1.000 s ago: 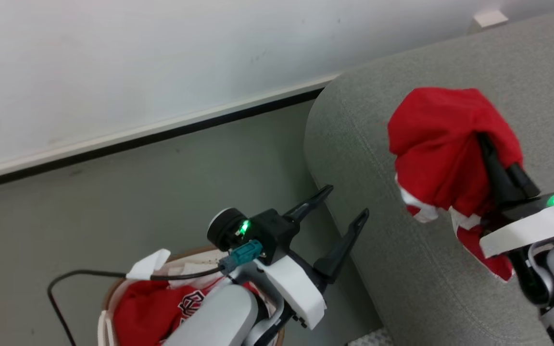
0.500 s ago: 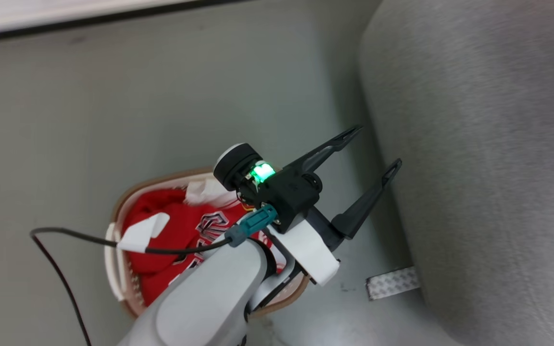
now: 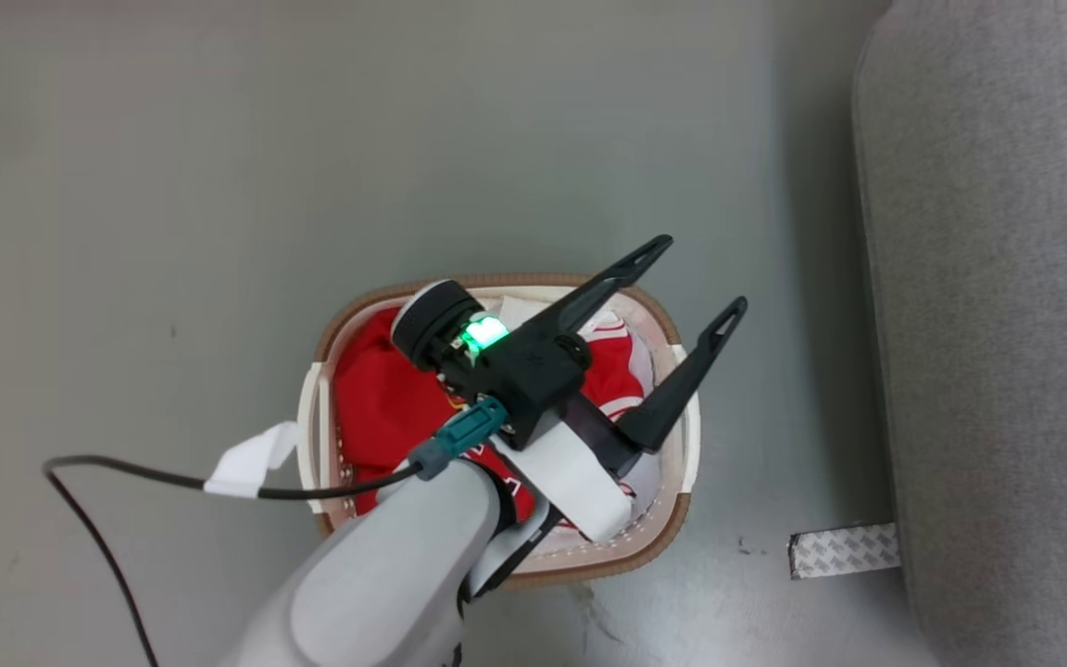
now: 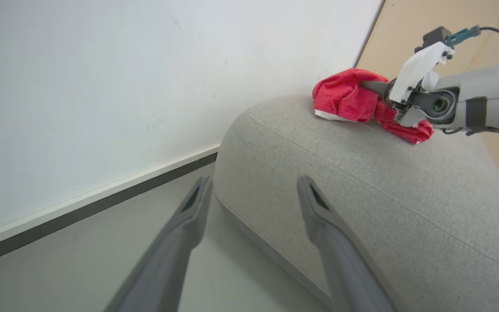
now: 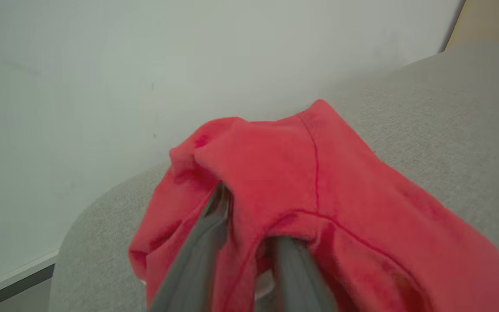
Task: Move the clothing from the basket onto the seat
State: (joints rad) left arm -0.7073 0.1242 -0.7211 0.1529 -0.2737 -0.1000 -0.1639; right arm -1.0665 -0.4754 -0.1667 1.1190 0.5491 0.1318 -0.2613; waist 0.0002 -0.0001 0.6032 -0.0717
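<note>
- The right fingers (image 5: 197, 242) are buried in a red garment (image 4: 345, 97). The cloth drapes over both, with a gap between them at the base. Their tips are hidden, so I cannot tell whether they pinch the fabric or have let go.
- That garment sits bunched on top of the seat (image 4: 362, 182), near its rounded end by the wall. The heap looks longer than wide, and its length seems to run in line with the right fingers, away from the arm toward the wall.
- The left fingers (image 3: 682, 389) are spread wide with nothing between them. They hang over the basket (image 3: 496, 278) and point out past its rim toward the seat, not down into it.
- The rest of the clothing (image 3: 385, 398), red with white trim and some white fabric, lies crumpled inside the basket, partly hidden under the left wrist.
- The basket stands upright on the floor (image 3: 219, 185), mouth up and handles at either side, just beside the seat but apart from it. A strip of tape (image 3: 844, 551) lies between them.
- I judge one garment is being delivered while the next pick is being set up.
- For that pick, the left wrist would need to tip down, lower into the heap and close on a fold of red cloth, keeping clear of the rim.
</note>
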